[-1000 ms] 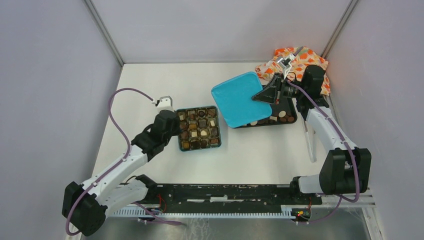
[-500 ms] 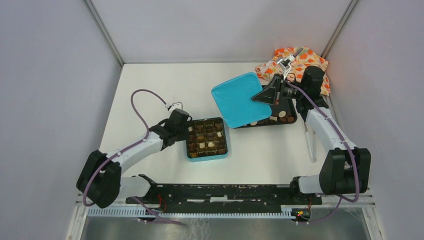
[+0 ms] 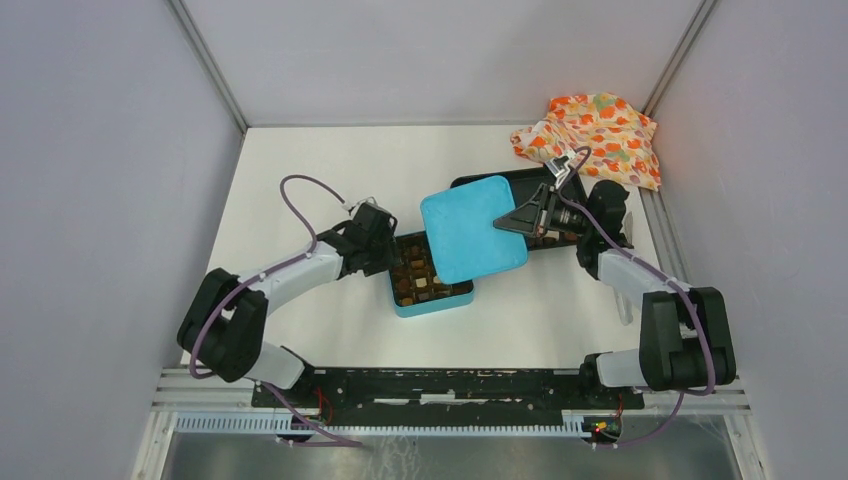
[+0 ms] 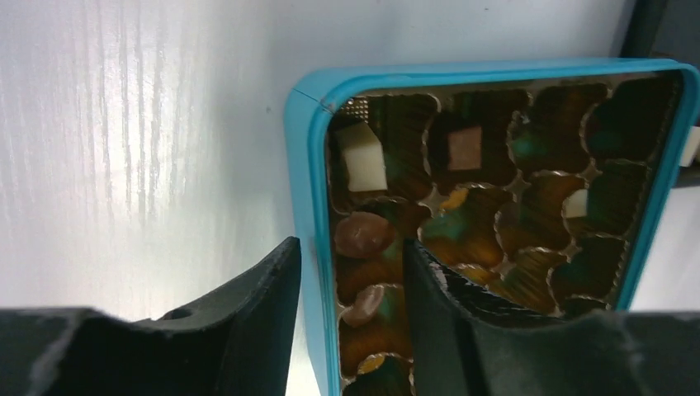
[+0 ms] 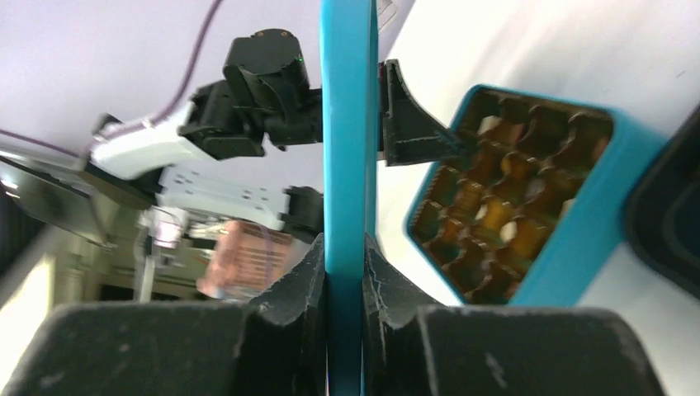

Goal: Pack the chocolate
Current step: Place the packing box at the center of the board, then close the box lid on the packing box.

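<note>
The chocolate [image 3: 420, 285] fills the cups of an open teal box [image 3: 432, 306] at the table's middle. In the left wrist view, brown and cream pieces [image 4: 362, 233] lie in gold cups. My left gripper [image 3: 392, 262] stands open astride the box's left wall [image 4: 307, 165], one finger outside and one inside [image 4: 351, 247]. My right gripper [image 3: 515, 222] is shut on the teal lid [image 3: 472, 228], which hangs tilted over the box's far right part. The right wrist view shows the lid [image 5: 347, 124] edge-on between my fingers [image 5: 345, 243], with the box [image 5: 578, 239] beyond.
A black tray [image 3: 470, 183] with loose pieces lies behind the lid. An orange flowery cloth [image 3: 595, 130] is bunched in the back right corner. Metal tongs [image 3: 625, 305] lie beside the right arm. Grey walls close in the table's sides.
The left arm dragged the box rightward and nearer, then its jaws opened. The right arm carried the lid left and nearer, over the box.
</note>
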`<control>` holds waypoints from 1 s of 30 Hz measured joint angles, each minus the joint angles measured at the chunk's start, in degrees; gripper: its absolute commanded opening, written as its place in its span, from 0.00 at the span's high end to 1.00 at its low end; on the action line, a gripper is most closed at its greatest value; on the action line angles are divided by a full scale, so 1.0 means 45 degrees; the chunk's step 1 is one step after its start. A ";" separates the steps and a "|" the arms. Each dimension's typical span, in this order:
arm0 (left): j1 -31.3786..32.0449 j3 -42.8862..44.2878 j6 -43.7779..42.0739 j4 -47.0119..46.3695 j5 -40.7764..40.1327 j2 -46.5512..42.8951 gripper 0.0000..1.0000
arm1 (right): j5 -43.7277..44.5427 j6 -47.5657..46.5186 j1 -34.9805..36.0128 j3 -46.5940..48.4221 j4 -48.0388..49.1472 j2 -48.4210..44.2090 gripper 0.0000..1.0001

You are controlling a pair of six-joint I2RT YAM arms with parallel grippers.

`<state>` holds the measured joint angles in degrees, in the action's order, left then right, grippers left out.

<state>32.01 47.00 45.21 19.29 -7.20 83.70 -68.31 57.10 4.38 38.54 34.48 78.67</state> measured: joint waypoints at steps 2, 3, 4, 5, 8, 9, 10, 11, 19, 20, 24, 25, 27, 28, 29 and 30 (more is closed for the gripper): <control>0.0000 0.0107 0.0083 0.0209 0.0126 -0.0194 0.34 | 0.0272 0.1564 0.0092 -0.0627 0.1481 0.0000 1.00; 0.0000 0.0155 0.0087 0.0389 0.0204 -0.0403 0.33 | 0.0389 0.2370 0.0131 -0.0976 0.2273 0.0005 1.00; 0.0000 0.0189 0.0087 0.0563 0.0282 -0.0738 0.31 | 0.0442 0.2803 0.0185 -0.1166 0.2642 0.0005 1.00; 0.0000 0.0238 0.0078 0.0772 0.0316 -0.1122 0.31 | 0.0529 0.3298 0.0257 -0.1341 0.2953 0.0005 1.00; 0.0000 0.0345 -0.0034 0.1438 0.0306 -0.2618 0.24 | 0.0753 0.4104 0.0568 -0.1462 0.3419 0.0034 1.00; 0.0000 0.0355 -0.0112 0.1671 0.0296 -0.3186 0.22 | 0.0855 0.4226 0.0699 -0.1467 0.3492 0.0044 0.99; 0.0000 0.0355 -0.0180 0.1899 0.0287 -0.3750 0.20 | 0.0991 0.4337 0.0869 -0.1496 0.3589 0.0049 0.99; 0.0000 0.0355 -0.0219 0.2098 0.0287 -0.4163 0.18 | 0.1117 0.4401 0.1059 -0.1579 0.3667 0.0068 0.99; 0.0000 -0.0486 -0.0112 0.2574 0.0282 -0.7057 0.06 | 0.2035 0.4435 0.2079 -0.2079 0.3988 0.0845 0.98; 0.0000 -0.0675 -0.0053 0.2497 0.0301 -0.7223 0.05 | 0.2147 0.4415 0.2225 -0.2079 0.4061 0.1064 0.98; 0.0000 -0.1345 0.0204 0.2069 0.0437 -0.7490 0.04 | 0.2652 0.4347 0.2919 -0.2079 0.4240 0.1802 0.98; 0.0000 -0.1438 0.0257 0.1948 0.0510 -0.7436 0.04 | 0.2739 0.4342 0.3133 -0.2069 0.4260 0.1967 0.97; 0.0000 -0.1559 0.0369 0.1608 0.0675 -0.7271 0.04 | 0.2987 0.4342 0.3497 -0.2069 0.4328 0.2259 0.97; 0.0000 -0.1583 0.0403 0.1472 0.0729 -0.7159 0.04 | 0.3113 0.4347 0.3653 -0.2069 0.4367 0.2365 0.97; 0.0000 -0.1588 0.0423 0.1326 0.0758 -0.7028 0.04 | 0.3269 0.4357 0.3789 -0.2069 0.4459 0.2487 0.97; 0.0000 -0.1603 0.0432 0.1175 0.0806 -0.6897 0.04 | 0.3546 0.4376 0.3886 -0.2069 0.4614 0.2623 0.97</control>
<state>32.01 39.79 47.16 24.58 -3.57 52.66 -52.36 76.79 21.87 29.23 55.24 90.48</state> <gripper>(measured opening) 0.962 0.189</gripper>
